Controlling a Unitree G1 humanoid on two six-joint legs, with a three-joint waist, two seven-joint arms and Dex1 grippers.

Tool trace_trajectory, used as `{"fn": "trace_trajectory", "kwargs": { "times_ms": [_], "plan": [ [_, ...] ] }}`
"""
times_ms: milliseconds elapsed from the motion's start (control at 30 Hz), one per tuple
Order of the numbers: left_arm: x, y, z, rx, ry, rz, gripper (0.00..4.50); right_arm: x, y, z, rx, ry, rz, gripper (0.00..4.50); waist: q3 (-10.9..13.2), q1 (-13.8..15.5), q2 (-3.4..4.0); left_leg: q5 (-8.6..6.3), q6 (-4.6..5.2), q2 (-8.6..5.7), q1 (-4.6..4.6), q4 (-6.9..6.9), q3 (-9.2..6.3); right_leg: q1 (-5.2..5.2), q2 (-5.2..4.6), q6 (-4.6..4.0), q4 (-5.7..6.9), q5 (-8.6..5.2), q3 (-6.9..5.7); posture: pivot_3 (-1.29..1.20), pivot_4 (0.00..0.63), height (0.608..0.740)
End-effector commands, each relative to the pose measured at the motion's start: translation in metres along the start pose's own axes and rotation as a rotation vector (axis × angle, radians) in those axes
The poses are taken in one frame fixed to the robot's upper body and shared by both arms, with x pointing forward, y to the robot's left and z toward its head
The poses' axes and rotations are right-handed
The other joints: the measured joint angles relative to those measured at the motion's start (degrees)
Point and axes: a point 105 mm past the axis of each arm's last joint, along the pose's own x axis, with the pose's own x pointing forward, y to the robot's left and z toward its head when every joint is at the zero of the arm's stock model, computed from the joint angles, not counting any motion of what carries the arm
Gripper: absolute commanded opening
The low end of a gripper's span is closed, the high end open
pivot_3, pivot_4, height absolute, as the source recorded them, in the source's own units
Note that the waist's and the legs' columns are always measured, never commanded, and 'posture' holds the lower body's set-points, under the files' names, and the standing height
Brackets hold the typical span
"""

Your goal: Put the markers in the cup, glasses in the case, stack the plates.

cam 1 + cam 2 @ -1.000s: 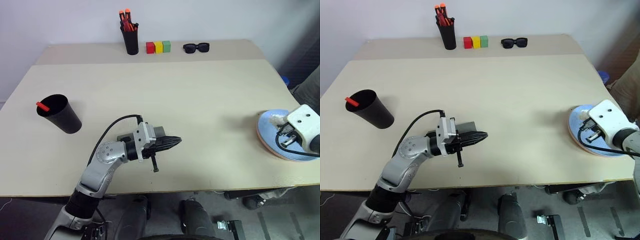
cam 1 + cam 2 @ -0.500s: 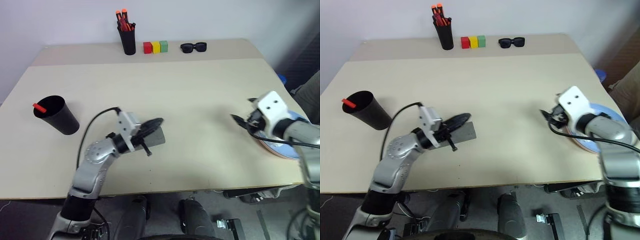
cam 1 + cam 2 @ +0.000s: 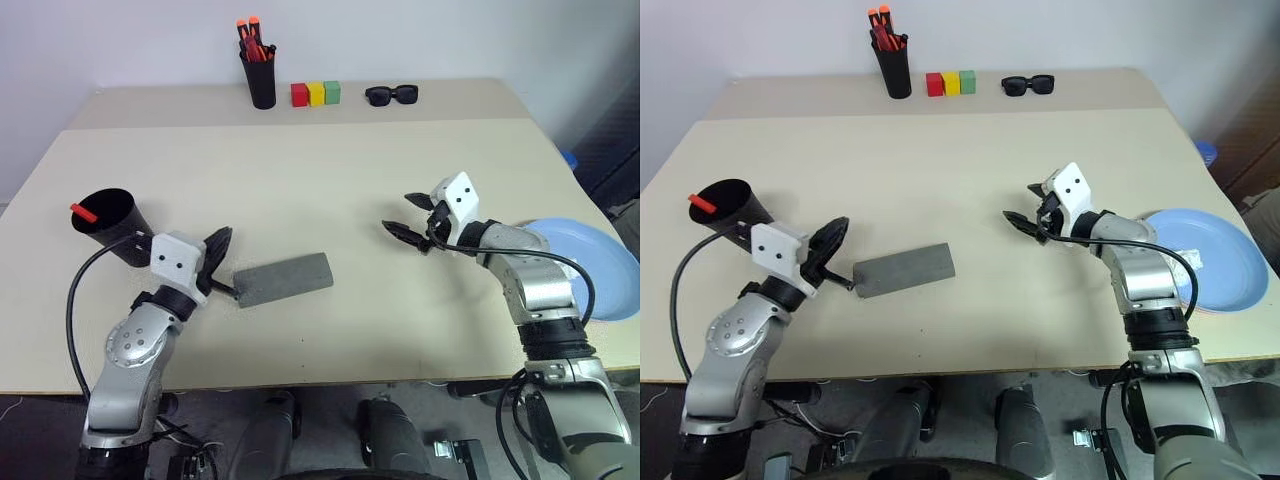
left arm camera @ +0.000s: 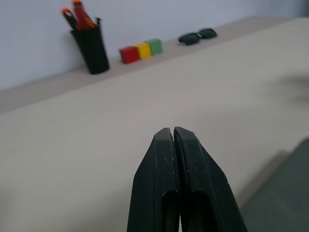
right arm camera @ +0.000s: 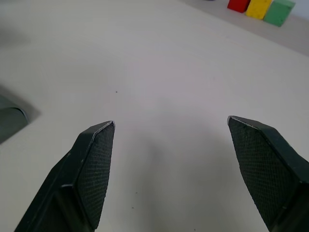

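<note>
Case work looks like the step in hand: the grey felt-like rectangular case (image 3: pixel 284 279) lies shut on the beige desk (image 3: pixel 330 190), between the two arms. The left claw (image 3: pixel 220 252), fingers pressed together, sits just beside the case's near-left end. The right claw (image 3: pixel 407 216), spread wide and empty, points across the bare desk toward it. A good approach would bring the right claw low to the case's free end while the left steadies it.
</note>
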Motion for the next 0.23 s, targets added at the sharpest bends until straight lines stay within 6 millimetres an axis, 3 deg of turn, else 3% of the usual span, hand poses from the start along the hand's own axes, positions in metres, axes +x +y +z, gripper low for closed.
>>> {"fn": "trace_trajectory", "kwargs": {
  "times_ms": [33,233],
  "plan": [
    [-0.0019,0.0057,0.0082,0.024,-0.024,0.039,0.0,0.0017,-0.0015,0.0116,-0.042,-0.053,0.006,3.79,0.0,0.0,0.0,0.0,0.0,0.0,0.0,0.0,0.0,0.0,0.01,0.0,0.0,0.0,0.0,0.0,0.15,0.74],
    [-0.0006,0.0116,-0.0006,0.024,-0.01,0.049,0.0,0.0007,0.0002,0.0053,-0.051,-0.046,0.009,3.79,0.0,-0.05,0.0,0.0,0.0,0.0,0.0,0.0,0.02,0.0,0.01,0.0,0.0,0.0,0.0,0.0,0.15,0.74]
  ]
}}
